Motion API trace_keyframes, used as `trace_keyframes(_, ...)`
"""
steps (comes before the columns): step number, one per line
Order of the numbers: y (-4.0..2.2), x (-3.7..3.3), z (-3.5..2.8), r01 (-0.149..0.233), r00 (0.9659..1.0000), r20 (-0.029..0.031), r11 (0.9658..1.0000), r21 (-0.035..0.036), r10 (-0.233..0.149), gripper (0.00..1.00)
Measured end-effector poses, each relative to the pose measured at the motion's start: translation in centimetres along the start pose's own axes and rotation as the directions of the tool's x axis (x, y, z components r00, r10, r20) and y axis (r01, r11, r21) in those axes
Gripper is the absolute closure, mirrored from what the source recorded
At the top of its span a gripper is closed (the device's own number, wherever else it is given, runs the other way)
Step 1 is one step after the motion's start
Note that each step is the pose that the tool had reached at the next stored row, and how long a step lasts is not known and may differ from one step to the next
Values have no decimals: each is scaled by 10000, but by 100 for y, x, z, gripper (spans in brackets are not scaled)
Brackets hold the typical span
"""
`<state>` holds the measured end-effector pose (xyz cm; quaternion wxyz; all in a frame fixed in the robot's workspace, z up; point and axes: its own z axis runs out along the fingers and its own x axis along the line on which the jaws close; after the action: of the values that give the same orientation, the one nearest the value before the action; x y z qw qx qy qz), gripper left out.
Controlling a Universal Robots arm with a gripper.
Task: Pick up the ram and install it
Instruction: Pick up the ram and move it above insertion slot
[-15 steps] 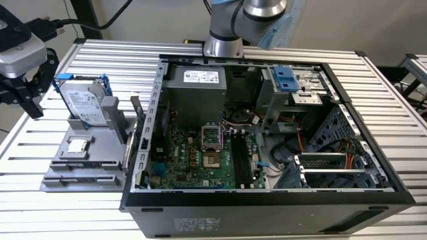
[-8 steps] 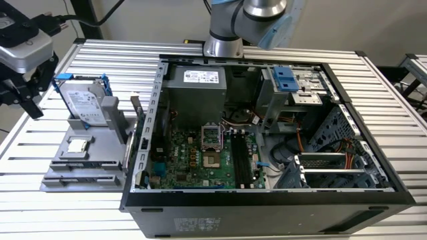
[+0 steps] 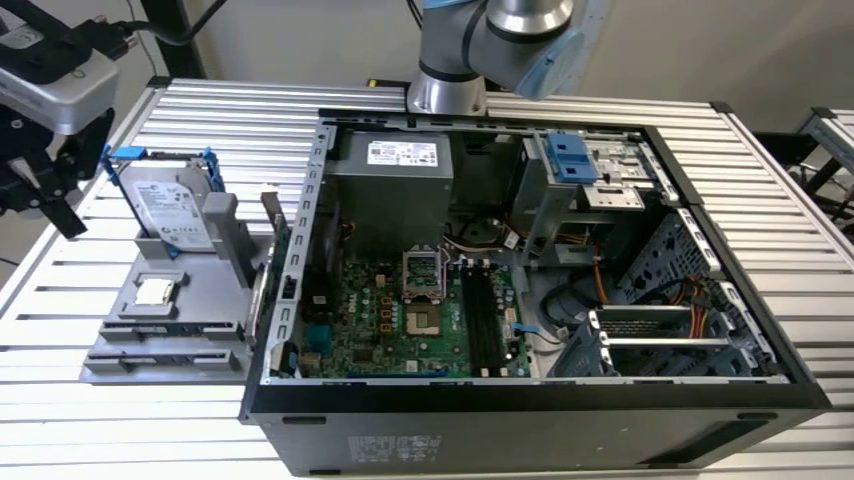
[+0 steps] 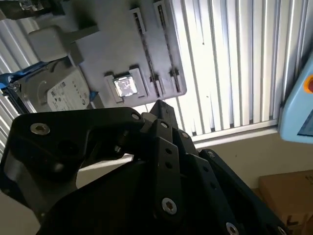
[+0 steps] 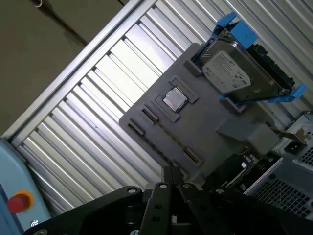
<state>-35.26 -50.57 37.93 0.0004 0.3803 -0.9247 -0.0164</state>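
The ram [image 3: 274, 215] is a thin stick standing on edge in a long slot at the front of the grey parts holder [image 3: 187, 330], beside the open computer case [image 3: 534, 400]. The motherboard's black slots [image 3: 483, 318] lie inside the case. My gripper [image 3: 54, 195] hangs at the exterior view's left edge, above the table and left of the holder, well away from the ram. In both wrist views its black fingertips [image 4: 159, 105] [image 5: 171, 172] meet with nothing between them, and the holder [image 5: 215, 122] lies below them.
On the holder a silver hard drive [image 3: 174, 205] in a blue bracket leans upright, and a small square processor chip [image 3: 156, 291] lies flat. The slatted white table [image 3: 120, 420] surrounds holder and case. A light blue pendant with a red button [image 5: 17, 200] sits near the table's edge.
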Motion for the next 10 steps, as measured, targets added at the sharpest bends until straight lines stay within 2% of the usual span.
trace_keyframes(3, -1, 0, 0, 455, 9990, -27, 9990, 7, -455, 100)
trace_keyframes(5, -1, 0, 0, 807, 9967, -41, 9967, 6, -807, 100)
trace_keyframes(8, 1, 0, 0, 1351, 9908, -56, 9908, -2, -1351, 100)
trace_keyframes(10, 1, 0, 1, 1709, 9853, -69, 9853, -6, -1709, 100)
